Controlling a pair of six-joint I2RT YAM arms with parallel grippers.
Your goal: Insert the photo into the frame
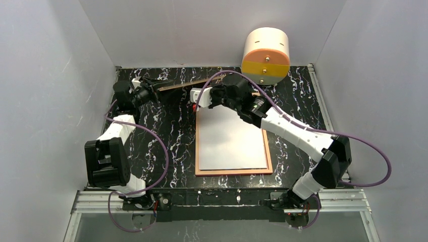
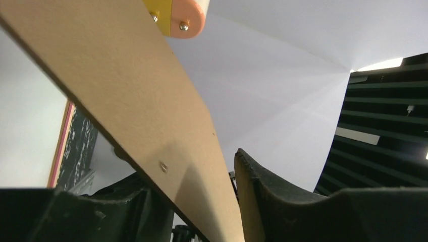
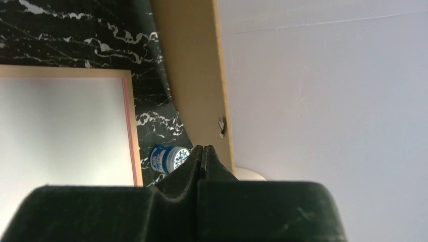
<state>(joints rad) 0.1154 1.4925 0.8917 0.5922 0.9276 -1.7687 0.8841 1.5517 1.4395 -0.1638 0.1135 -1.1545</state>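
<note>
Your photo (image 1: 229,141) already lies white back up inside the frame (image 1: 233,172), which rests face down mid-tabletop (image 1: 303,101). What remains is the backing board (image 1: 186,84), raised at the far edge between the fingers of your left hand (image 1: 154,89) (clamped or slack, I cannot tell). Your right hand (image 3: 203,154) is pinched shut, empty.

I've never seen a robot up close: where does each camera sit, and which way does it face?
Top: above and behind, facing down on the table; left arm and right arm show.
Left wrist: on that arm, facing up along the brown board; its fingers show.
Right wrist: on that arm, facing the frame; its shut fingers show.
Shared: all see the board.
</note>
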